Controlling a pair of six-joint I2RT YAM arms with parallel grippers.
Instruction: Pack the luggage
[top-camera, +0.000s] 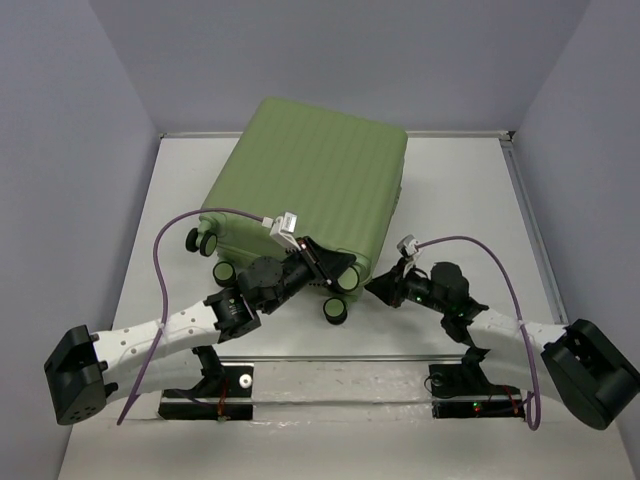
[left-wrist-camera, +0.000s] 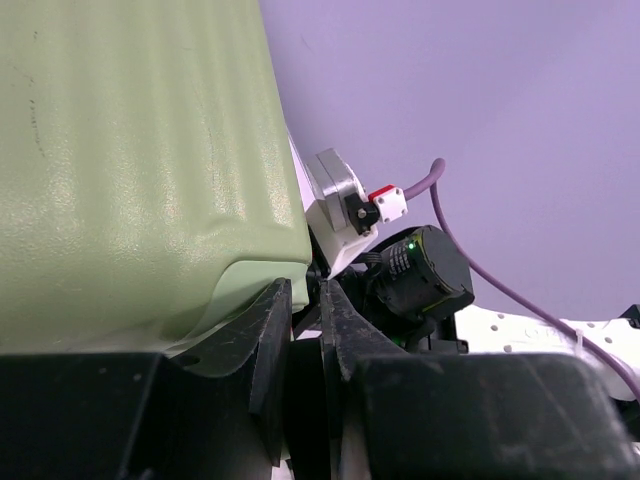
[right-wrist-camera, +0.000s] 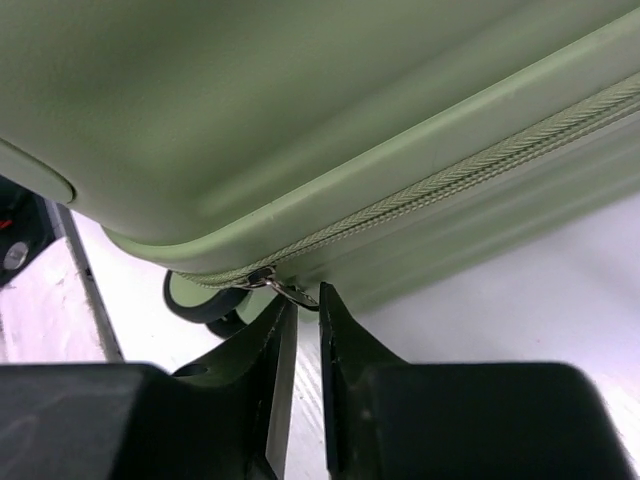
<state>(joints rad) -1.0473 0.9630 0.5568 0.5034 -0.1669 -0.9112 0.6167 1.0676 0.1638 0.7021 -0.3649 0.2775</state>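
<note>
The luggage is a light-green ribbed suitcase lying flat and closed, its wheels toward me. It fills much of the left wrist view and the right wrist view. My left gripper sits at the near edge of the shell, its jaws nearly together beside the lid's corner with nothing seen between them. My right gripper is at the near right corner. Its fingertips are closing on the metal zipper pull at the end of the green zipper.
Black wheels with green hubs stick out at the near edge, one also in the right wrist view. The right arm's wrist is close to the left fingers. Grey walls enclose the white table.
</note>
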